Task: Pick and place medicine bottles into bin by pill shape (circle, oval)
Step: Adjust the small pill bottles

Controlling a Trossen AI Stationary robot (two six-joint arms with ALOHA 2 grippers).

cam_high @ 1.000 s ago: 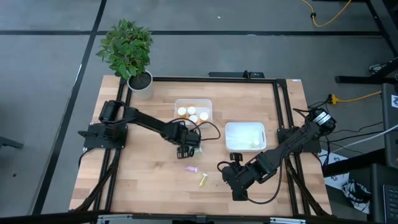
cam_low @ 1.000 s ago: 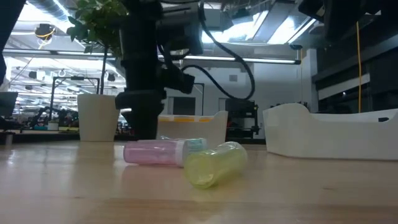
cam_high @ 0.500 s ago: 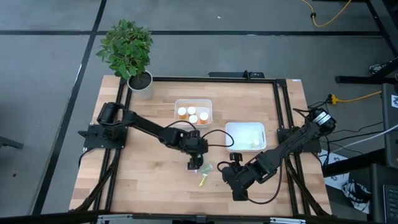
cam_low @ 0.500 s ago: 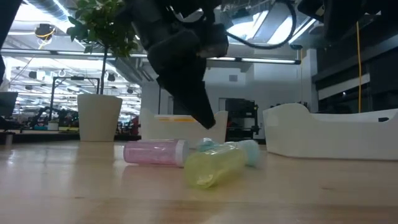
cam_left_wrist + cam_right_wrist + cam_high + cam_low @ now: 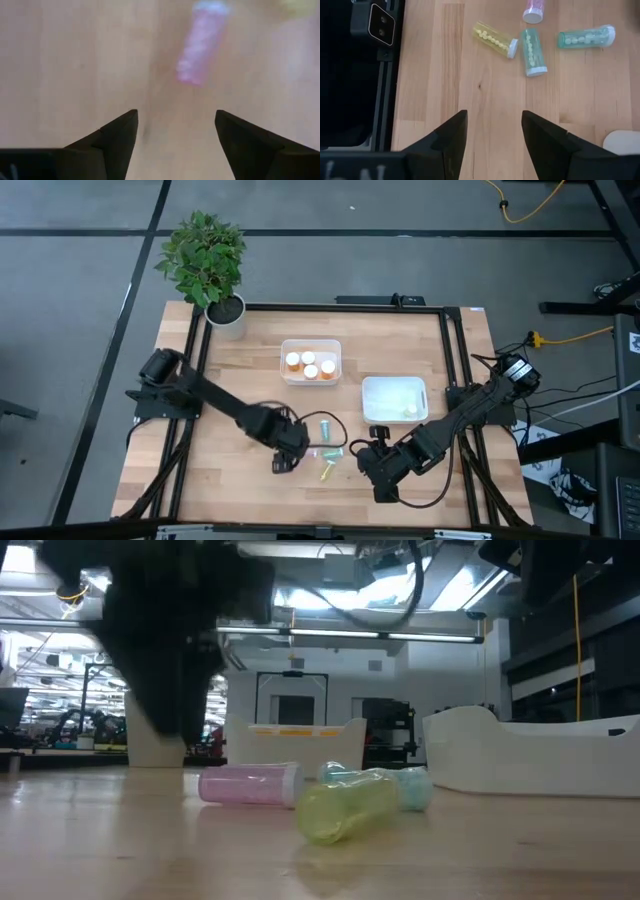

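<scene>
Your desk (image 5: 230, 470) carries two bins: orange bottles (image 5: 308, 364) stand in one bin (image 5: 311, 344), another bin (image 5: 394, 396) sits nearer the parked, spread right claw (image 5: 368, 443); your spread, empty left claw (image 5: 283, 463) hovers beside four loose bottles (image 5: 325, 448), lined up on the pink bottle (image 5: 199, 48).

Even, bright overhead light; left wrist view blurred, pink bottle (image 5: 200, 50) smeared; low view's foreground arm (image 5: 170, 650) blurred dark.

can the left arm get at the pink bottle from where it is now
Probably yes. The left gripper is open and empty, and the pink bottle lies just ahead on bare table, nothing between.
</scene>
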